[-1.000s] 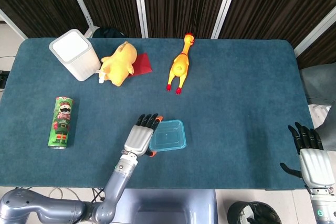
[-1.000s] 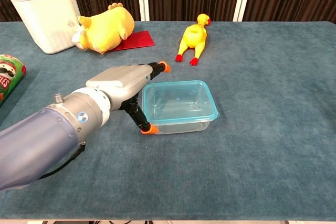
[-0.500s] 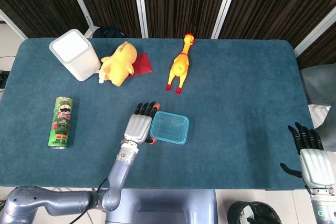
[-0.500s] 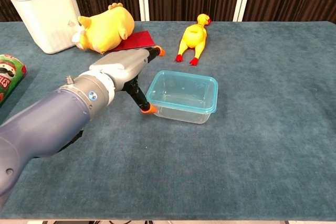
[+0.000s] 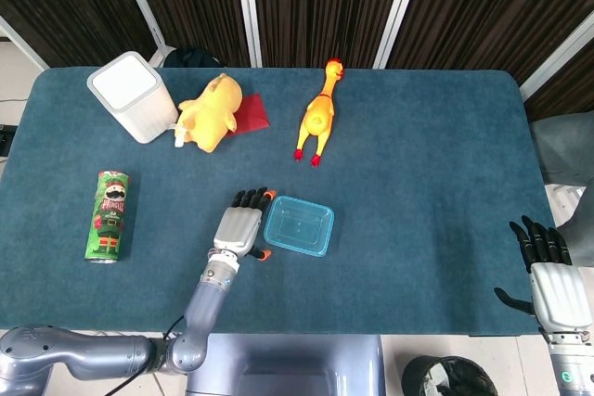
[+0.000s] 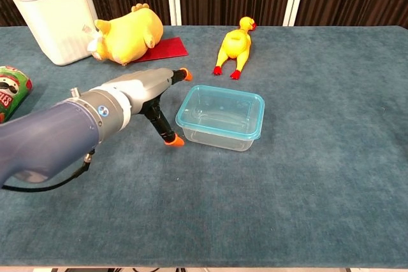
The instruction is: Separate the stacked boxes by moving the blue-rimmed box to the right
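A clear plastic box with a blue rim (image 5: 299,225) (image 6: 221,117) sits flat on the table, slightly turned. Only this one box shows; no second box is visible under or beside it. My left hand (image 5: 239,227) (image 6: 148,97) lies just left of the box, fingers spread, a small gap between its orange-tipped fingers (image 6: 174,141) and the box wall. It holds nothing. My right hand (image 5: 549,271) is at the table's near right edge, far from the box, fingers extended and empty.
A rubber chicken (image 5: 318,113) lies beyond the box. A yellow plush toy (image 5: 212,110) on a red cloth and a white bin (image 5: 133,95) stand at the back left. A green chips can (image 5: 109,215) lies at the left. Blue cloth (image 5: 436,201) stretches right of the box.
My left hand let go of the box and drew back to the left. The box turned and shifted slightly right and away before settling. The right hand stayed still.
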You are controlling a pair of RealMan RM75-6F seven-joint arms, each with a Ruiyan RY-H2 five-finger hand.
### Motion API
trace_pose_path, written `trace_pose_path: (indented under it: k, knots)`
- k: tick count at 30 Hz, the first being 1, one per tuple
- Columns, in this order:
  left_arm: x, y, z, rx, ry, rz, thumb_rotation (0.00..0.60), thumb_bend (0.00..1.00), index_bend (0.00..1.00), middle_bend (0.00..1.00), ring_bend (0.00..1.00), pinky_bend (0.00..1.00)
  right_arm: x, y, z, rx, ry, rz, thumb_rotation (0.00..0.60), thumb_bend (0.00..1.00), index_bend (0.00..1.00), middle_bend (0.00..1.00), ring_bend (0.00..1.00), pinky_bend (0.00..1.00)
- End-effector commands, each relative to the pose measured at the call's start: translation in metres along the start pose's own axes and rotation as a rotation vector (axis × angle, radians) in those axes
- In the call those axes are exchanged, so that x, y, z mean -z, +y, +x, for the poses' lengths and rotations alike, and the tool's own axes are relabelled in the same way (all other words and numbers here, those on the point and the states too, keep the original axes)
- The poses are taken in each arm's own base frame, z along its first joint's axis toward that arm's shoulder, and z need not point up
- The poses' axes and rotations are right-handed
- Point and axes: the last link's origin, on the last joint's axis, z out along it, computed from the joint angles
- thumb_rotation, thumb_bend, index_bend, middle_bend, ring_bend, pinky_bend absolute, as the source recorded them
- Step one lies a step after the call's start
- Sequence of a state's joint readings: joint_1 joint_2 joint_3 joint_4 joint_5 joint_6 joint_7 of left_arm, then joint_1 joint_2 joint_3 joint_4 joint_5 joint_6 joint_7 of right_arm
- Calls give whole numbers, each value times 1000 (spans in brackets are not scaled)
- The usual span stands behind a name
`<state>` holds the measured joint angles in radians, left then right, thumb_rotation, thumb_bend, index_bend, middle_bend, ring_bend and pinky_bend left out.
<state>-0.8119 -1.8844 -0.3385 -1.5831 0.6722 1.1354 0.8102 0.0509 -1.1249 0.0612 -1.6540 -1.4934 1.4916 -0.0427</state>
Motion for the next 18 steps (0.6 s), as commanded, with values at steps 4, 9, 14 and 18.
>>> trace_pose_path:
  k: [4, 9, 14, 18]
  knots:
    - [-7, 10, 9, -43, 2, -21, 600, 8, 0, 0, 0, 0, -1, 1, 0, -2, -2, -6, 600, 147, 0, 0, 0, 0]
    - [-12, 22, 13, -98, -18, -29, 600, 8, 0, 0, 0, 0, -1, 1, -1, -4, -4, -8, 600, 147, 0, 0, 0, 0]
    - [-15, 33, 16, -153, -57, -15, 600, 8, 0, 0, 0, 0, -1, 1, -1, -7, -6, -11, 600, 147, 0, 0, 0, 0]
    - [-19, 41, 17, -174, -81, 0, 600, 7, 0, 0, 0, 2, -1, 0, -1, -7, -8, -8, 600, 147, 0, 0, 0, 0]
